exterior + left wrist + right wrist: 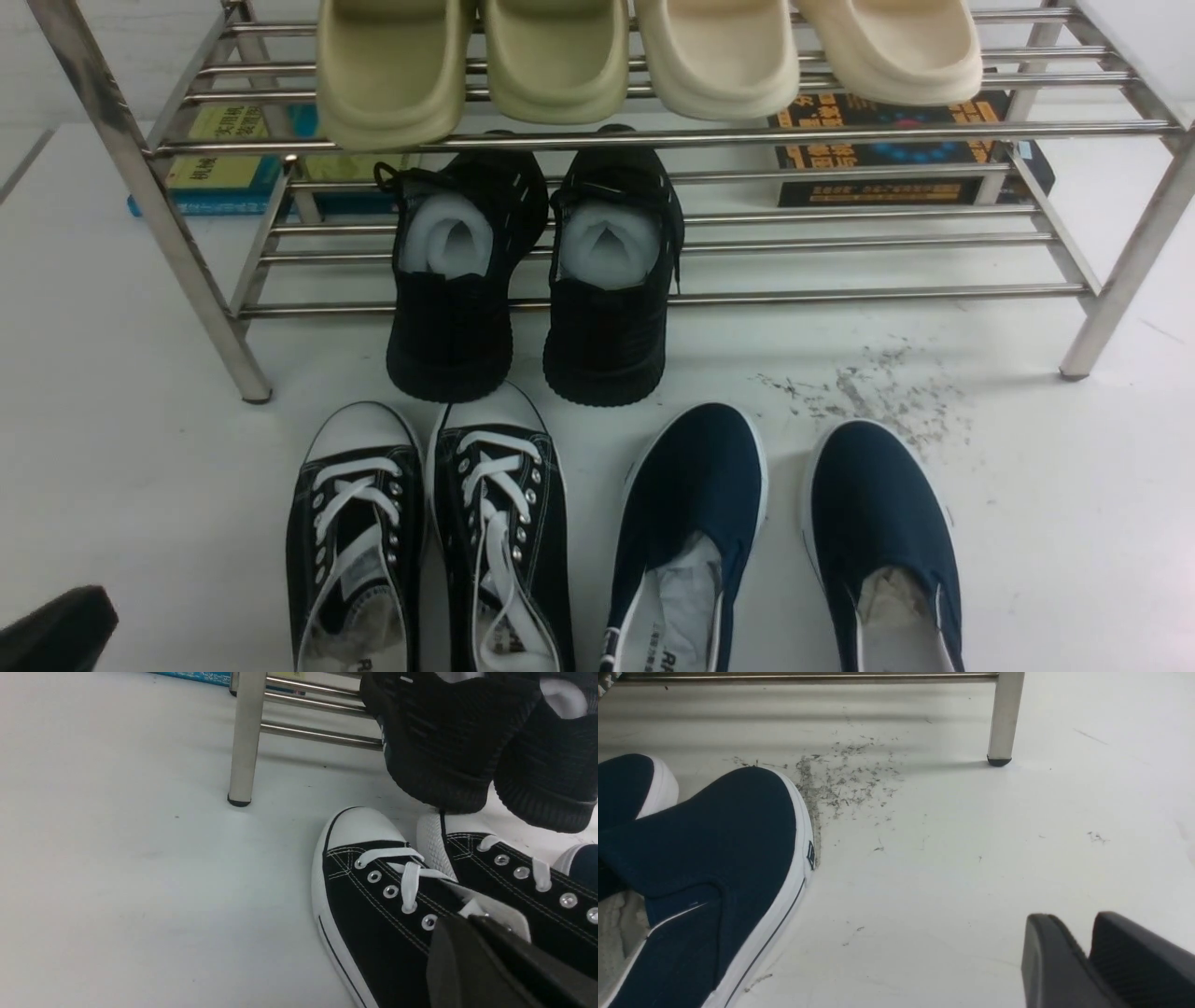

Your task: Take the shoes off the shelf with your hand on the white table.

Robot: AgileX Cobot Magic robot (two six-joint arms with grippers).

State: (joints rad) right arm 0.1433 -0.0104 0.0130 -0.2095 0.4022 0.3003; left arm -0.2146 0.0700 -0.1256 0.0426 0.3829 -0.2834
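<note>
The black canvas sneakers with white laces stand side by side on the white table (pixel 140 485) in front of the shelf (pixel 653 138), toes toward it: one (pixel 355 551) on the left, the other (pixel 504 532) beside it. Both show in the left wrist view (pixel 373 905). My left gripper (pixel 460 919) is shut and empty; in the front view it (pixel 56 630) sits low at the near left corner, apart from the sneakers. My right gripper (pixel 1071 921) is part open and empty above bare table to the right of a navy shoe; it is out of the front view.
Black knit shoes (pixel 457 280) with white stuffing rest on the lower tier, heels over its front edge. Navy slip-ons (pixel 691 523) stand right of the sneakers. Foam slippers (pixel 392 65) fill the top tier. Books (pixel 887 149) lie behind. Scuff specks (pixel 868 392) mark the table. A shelf leg (pixel 1004 714) stands ahead.
</note>
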